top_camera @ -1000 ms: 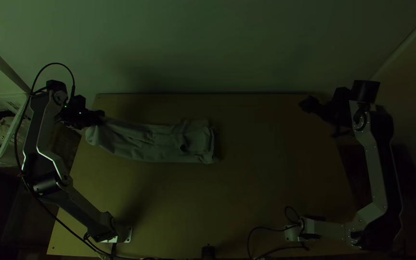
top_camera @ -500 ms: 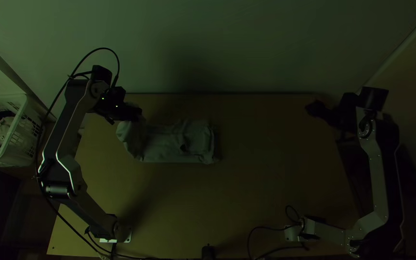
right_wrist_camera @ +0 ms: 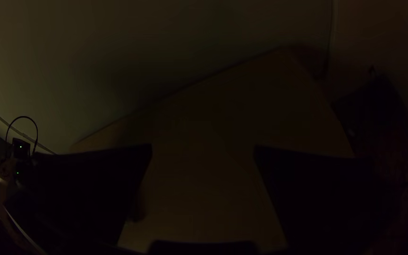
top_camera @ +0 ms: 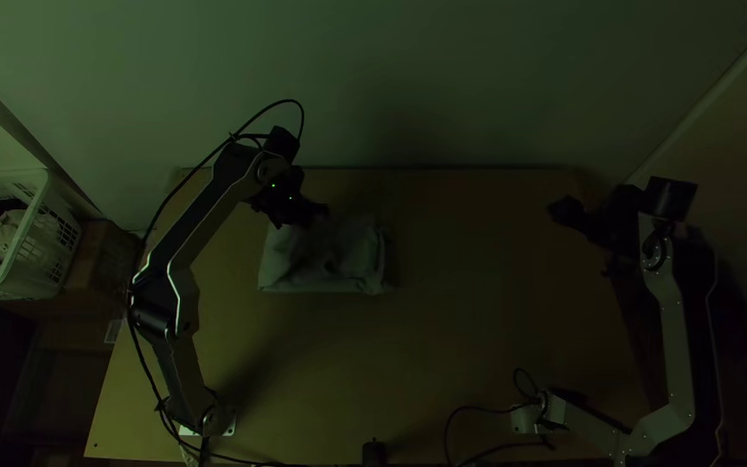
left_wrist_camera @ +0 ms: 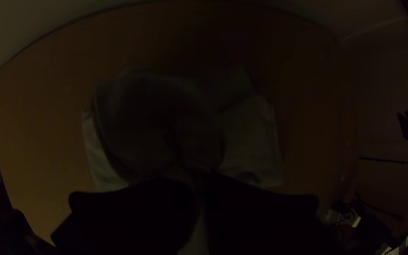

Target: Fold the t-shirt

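Note:
The pale t-shirt (top_camera: pixel 330 259) lies as a compact folded bundle on the table, left of the middle. Over its far left part is my left gripper (top_camera: pixel 323 210). In the left wrist view the left gripper (left_wrist_camera: pixel 194 182) is shut on cloth of the t-shirt (left_wrist_camera: pixel 251 137), which rises between the fingers. At the table's far right corner hangs my right gripper (top_camera: pixel 555 209), away from the shirt. The right wrist view has the right gripper (right_wrist_camera: pixel 203 153) open, bare tabletop between its fingers.
A white basket (top_camera: pixel 41 233) with cloth items stands off the table's left side. The wooden table (top_camera: pixel 477 329) meets a wall at its far edge. A small black object (top_camera: pixel 373 452) sits at the near edge, and cables lie near the right arm's base.
My left gripper has moved right, carrying the shirt's left end over the rest, so the long strip is now a shorter bundle. The right gripper has shifted slightly toward the table's near side.

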### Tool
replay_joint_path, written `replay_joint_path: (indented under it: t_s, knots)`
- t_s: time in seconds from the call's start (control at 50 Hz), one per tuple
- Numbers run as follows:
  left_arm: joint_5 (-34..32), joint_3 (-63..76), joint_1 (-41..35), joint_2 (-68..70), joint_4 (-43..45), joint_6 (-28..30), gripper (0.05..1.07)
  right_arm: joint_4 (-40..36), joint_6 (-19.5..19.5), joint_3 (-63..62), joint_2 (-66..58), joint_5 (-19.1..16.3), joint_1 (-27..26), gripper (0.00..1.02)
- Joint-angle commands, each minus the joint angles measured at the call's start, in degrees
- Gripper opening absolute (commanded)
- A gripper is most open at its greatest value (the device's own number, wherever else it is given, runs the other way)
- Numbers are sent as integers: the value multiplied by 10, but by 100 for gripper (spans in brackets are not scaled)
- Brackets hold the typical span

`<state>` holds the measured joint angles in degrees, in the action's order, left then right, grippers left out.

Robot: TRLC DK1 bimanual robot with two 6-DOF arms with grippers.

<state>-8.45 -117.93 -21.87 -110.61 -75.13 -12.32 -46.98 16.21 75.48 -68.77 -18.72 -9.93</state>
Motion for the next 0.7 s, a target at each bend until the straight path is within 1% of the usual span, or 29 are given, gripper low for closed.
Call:
replay_joint_path:
  t_s: [0.0, 0.1, 0.12, 0.14, 0.18, 0.2, 0.22, 0.26, 0.28, 0.3, 0.4, 0.48, 0.56, 0.68]
  knots:
    - [4, -44, -26, -32, -4, -41, 8, 8, -2, -19, 18, -3, -6, 98]
    - [4, -72, -49, -64, 0, -61, 9, 10, -2, -31, 24, -3, -10, 98]
    - [4, -77, -54, -70, 2, -65, 10, 11, -2, -33, 26, -3, -10, 98]
    - [4, -81, -59, -75, 3, -71, 14, 11, -3, -36, 28, -3, -11, 98]
    - [3, -92, -70, -88, 5, -79, 31, 12, -2, -42, 30, -3, -11, 98]
    - [3, -96, -78, -95, 9, -84, 43, 13, -2, -46, 31, -3, -11, 98]
    - [2, -101, -84, -101, 12, -88, 59, 14, -1, -50, 33, -3, -11, 98]
    - [-1, -113, -97, -114, 19, -99, 100, 19, -1, -60, 37, -3, -10, 98]
    - [-5, -119, -106, -119, 20, -103, 105, 22, 0, -66, 40, -3, -10, 98]
    - [-9, -123, -113, -124, 22, -105, 103, 22, 1, -71, 42, -3, -9, 98]
    - [-13, -129, -140, -135, 54, -117, 103, 27, 1, -88, 52, -3, -6, 98]
    - [-17, -130, -148, -137, 76, -128, 103, 35, 1, -97, 58, -3, -4, 98]
    - [-56, -131, -149, -135, 82, -135, 103, 43, 0, -104, 60, -3, -4, 98]
    - [-85, -131, -147, -122, 82, -136, 103, 52, -2, -104, 62, -3, -2, 98]
